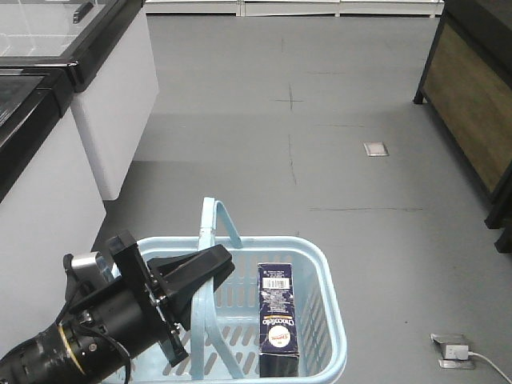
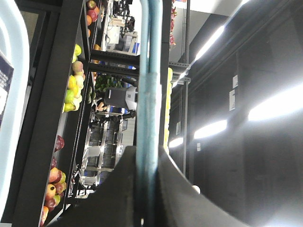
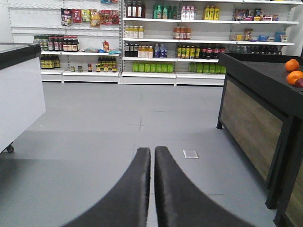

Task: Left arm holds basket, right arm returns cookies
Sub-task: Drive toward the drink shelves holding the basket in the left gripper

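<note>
The cookies [image 1: 279, 320] are down in the basket [image 1: 320, 260], folks, the dark navy box in the right half with its white barcode label at the far end and the round logo nearer the camera. I can't tell whether it lies flat or leans on the wall. The basket's near edge is cut off by the bottom of the front view.

Over on the left, the left arm [image 1: 88, 320] comes in from the lower corner, its base out of frame. The left gripper [image 1: 212, 272] is clamped on the two handles [image 1: 210, 240], which are swung up together. The left wrist view confirms it: the pale blue bar runs straight down between the dark fingers [image 2: 120, 189]. A fruit rack [image 2: 71, 90] sits tipped sideways behind, with a blurred sliver of basket rim at the left edge.

The right gripper [image 3: 152, 153] shows only in its own camera (nowhere in the front view), fingers pressed together with nothing between them. It faces open grey floor [image 3: 118, 118] and distant bottle shelves [image 3: 189, 42]. Two oranges [image 3: 293, 73] sit half cropped at the right.
</note>
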